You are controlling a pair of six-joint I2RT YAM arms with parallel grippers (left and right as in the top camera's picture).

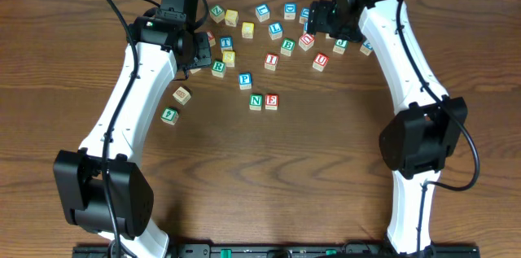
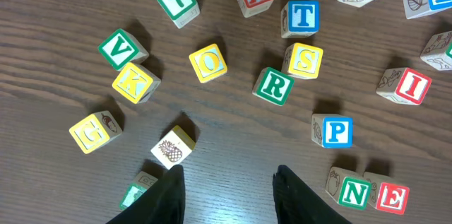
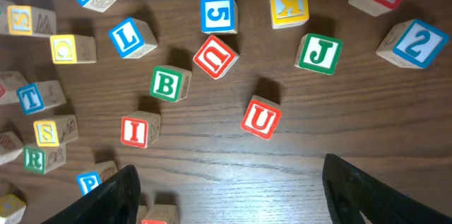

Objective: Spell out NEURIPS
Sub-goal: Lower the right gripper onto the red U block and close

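Green N (image 1: 256, 102) and red E (image 1: 271, 101) stand side by side at mid-table. Blue P (image 1: 245, 80), green R (image 1: 218, 68), red I (image 1: 271, 61) and red U (image 1: 321, 61) lie loose behind them. My left gripper (image 1: 200, 53) hovers over the left of the scatter. In the left wrist view it (image 2: 228, 173) is open over bare wood, with R (image 2: 272, 86), P (image 2: 337, 131) and a yellow S cube (image 2: 306, 60) ahead. My right gripper (image 3: 229, 171) is wide open and empty, and the U (image 3: 261, 119) lies just beyond its jaws.
Other letter cubes crowd the back of the table: a second U (image 3: 215, 56), B (image 3: 167, 84), J (image 3: 319, 52), L (image 3: 129, 37). A pineapple cube (image 2: 173, 146) and a green cube (image 2: 138, 192) lie by my left finger.
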